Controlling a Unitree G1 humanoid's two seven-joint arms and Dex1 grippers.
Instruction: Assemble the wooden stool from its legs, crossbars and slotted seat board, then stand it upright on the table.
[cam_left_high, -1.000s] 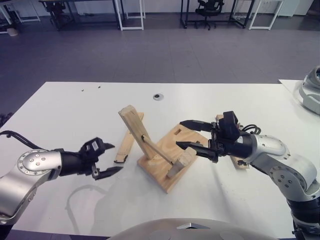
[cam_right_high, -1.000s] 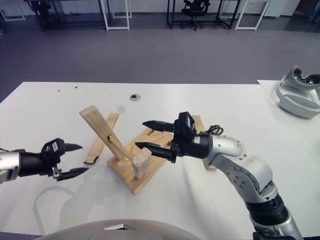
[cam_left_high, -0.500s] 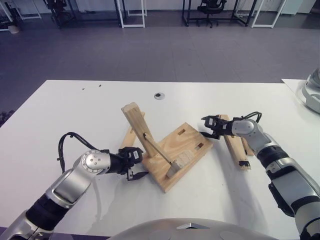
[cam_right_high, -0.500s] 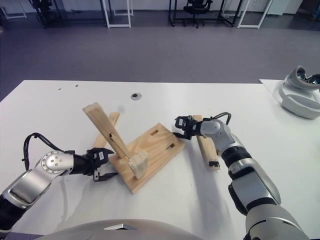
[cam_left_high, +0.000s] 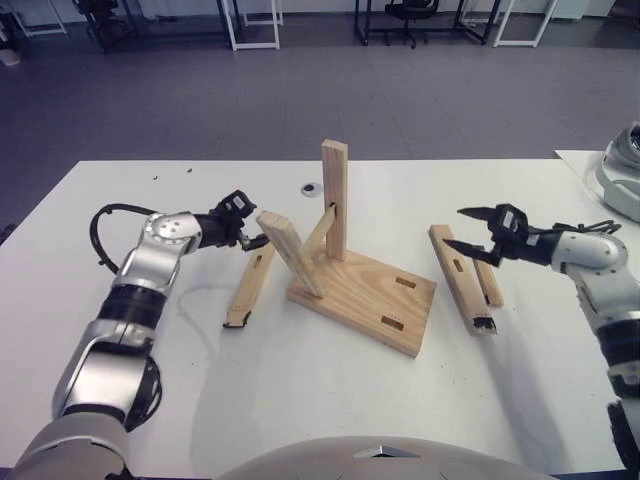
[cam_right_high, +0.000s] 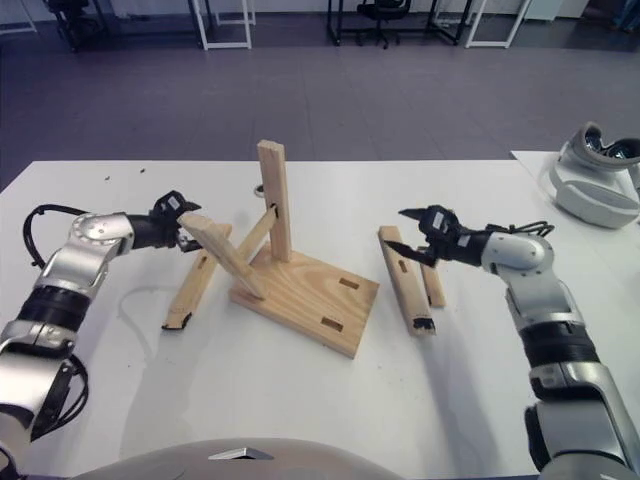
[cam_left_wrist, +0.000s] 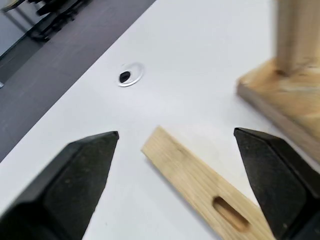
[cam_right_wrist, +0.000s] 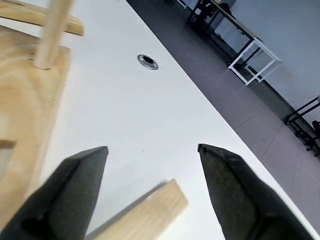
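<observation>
The slotted seat board (cam_left_high: 365, 298) lies flat mid-table. One leg (cam_left_high: 335, 200) stands upright in it, a second leg (cam_left_high: 291, 252) leans to the left, and a crossbar (cam_left_high: 320, 228) joins them. A loose leg (cam_left_high: 250, 285) lies left of the board; its slotted end (cam_left_wrist: 200, 181) sits under my left gripper (cam_left_wrist: 175, 134). That gripper (cam_left_high: 250, 234) is open, beside the leaning leg's top. Two more loose pieces (cam_left_high: 457, 277) lie right of the board. My right gripper (cam_left_high: 468, 230) hovers open over their far ends, one end (cam_right_wrist: 145, 216) below it.
A cable grommet (cam_left_high: 312, 187) sits in the table behind the stool parts. A white headset (cam_right_high: 595, 185) rests on a second table at the far right. Bare table surface lies in front of the board.
The seat board now lies flat with one leg upright. My left gripper went from the board's near-left edge across to the leaning leg's top. My right gripper drew back to the right.
</observation>
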